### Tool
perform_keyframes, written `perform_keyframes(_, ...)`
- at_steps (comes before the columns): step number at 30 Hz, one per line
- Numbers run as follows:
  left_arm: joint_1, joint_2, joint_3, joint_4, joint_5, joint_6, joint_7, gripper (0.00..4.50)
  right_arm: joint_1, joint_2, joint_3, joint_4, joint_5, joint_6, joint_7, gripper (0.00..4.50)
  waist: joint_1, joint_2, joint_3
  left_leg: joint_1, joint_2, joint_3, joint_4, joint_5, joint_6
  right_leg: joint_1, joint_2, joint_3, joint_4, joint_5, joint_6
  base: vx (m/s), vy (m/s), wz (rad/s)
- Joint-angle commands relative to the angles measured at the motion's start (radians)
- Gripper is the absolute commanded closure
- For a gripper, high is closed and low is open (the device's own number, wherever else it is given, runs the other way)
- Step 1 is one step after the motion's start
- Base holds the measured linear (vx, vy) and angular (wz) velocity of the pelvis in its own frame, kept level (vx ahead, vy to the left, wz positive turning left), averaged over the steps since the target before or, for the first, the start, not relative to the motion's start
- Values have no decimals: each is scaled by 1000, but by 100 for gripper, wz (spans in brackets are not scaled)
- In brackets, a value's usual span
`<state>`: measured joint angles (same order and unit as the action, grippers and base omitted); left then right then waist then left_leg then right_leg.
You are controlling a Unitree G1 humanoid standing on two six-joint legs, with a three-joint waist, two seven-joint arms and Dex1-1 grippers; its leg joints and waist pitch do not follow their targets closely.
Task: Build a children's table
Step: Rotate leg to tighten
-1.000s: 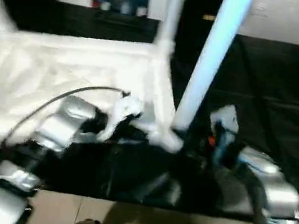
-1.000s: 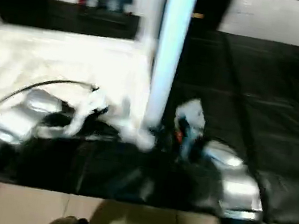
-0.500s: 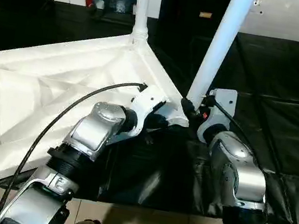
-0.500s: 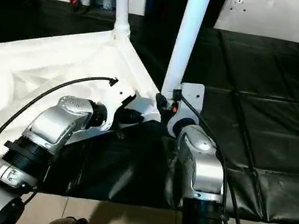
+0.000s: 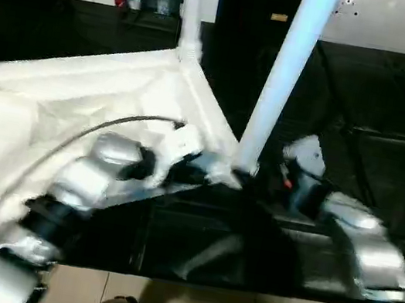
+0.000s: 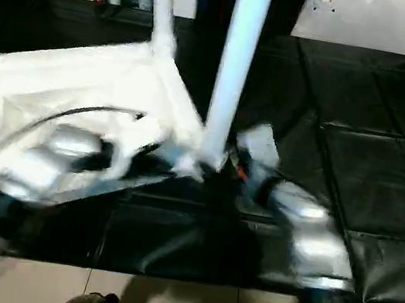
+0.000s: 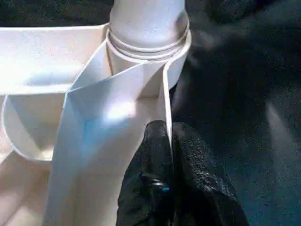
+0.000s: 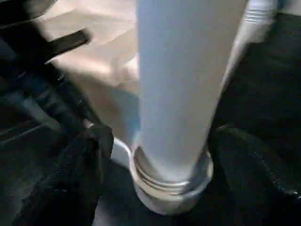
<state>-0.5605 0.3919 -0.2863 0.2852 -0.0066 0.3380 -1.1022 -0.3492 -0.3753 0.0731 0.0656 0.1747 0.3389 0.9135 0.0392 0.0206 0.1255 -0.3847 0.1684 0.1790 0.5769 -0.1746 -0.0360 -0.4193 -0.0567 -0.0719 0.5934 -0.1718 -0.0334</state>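
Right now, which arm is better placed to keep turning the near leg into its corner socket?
The right. Its gripper stands open around the near leg, while the left gripper is shut on the tabletop's rim.

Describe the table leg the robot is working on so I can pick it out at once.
Find the upturned white tabletop on the black mat. Three white legs rise from its corners. Yours is the near leg, in the corner socket nearest the robot; unlike the far legs, it stands between the right hand fingers.
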Motion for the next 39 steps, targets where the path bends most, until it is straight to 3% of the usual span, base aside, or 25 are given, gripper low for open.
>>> perform_keyframes(1,-5,2,-44,-8,-7,-52,-76,450,2,-4,24,4,24,-26,67,79,3,-3,-71,22,64,-20,-56,-152,120,61,-93,62,-74,-191,-232,0,0,0)
perform_keyframes(4,-4,16,-36,-1,-30,-80,-127,450,2,-32,28,12,46,-38,141,79,14,-4,-70,22,68,-22,-59,-159,99,60,-95,62,-72,-224,-233,0,0,0)
perform_keyframes(8,-6,65,-43,11,-72,-116,-262,450,-12,-85,43,34,95,-46,285,79,23,-3,-74,19,70,-23,-57,-140,109,62,-95,61,-62,-169,-250,0,0,0)
perform_keyframes(11,-12,105,-67,25,-90,-142,-352,450,-32,-116,74,65,112,-57,374,112,25,-4,-73,17,66,-20,-54,-141,117,63,-98,60,-63,-179,-254,0,0,0)
perform_keyframes(18,-19,114,-75,37,-87,-176,-399,450,-57,-121,103,81,126,-46,446,167,41,-7,-73,21,72,-20,-55,-141,103,58,-99,62,-63,-210,-246,0,0,0)
perform_keyframes(25,-20,112,-76,44,-97,-183,-408,450,-66,-114,125,87,144,-36,476,231,44,-8,-73,19,70,-20,-55,-132,103,59,-99,61,-64,-219,-239,0,0,0)
perform_keyframes(32,-11,100,-60,31,-120,-139,-401,450,-41,-112,128,41,185,45,479,251,45,-8,-73,19,70,-20,-56,-132,101,58,-97,60,-64,-227,-232,0,0,0)
perform_keyframes(33,-6,81,-43,8,-144,-85,-372,450,-26,-98,117,2,218,106,437,251,47,-3,-72,21,71,-21,-56,-133,100,57,-98,61,-65,-226,-236,0,0,0)
perform_keyframes(36,-4,65,-33,-6,-147,-55,-337,450,-14,-83,114,-29,234,141,398,251,47,-5,-71,20,71,-21,-59,-140,93,57,-97,60,-66,-241,-235,0,0,0)
perform_keyframes(39,-10,-3,-16,-16,-98,33,-161,450,18,1,131,-77,164,179,209,251,43,-6,-66,21,69,-23,-62,-176,65,54,-99,61,-74,-303,-218,0,0,0)
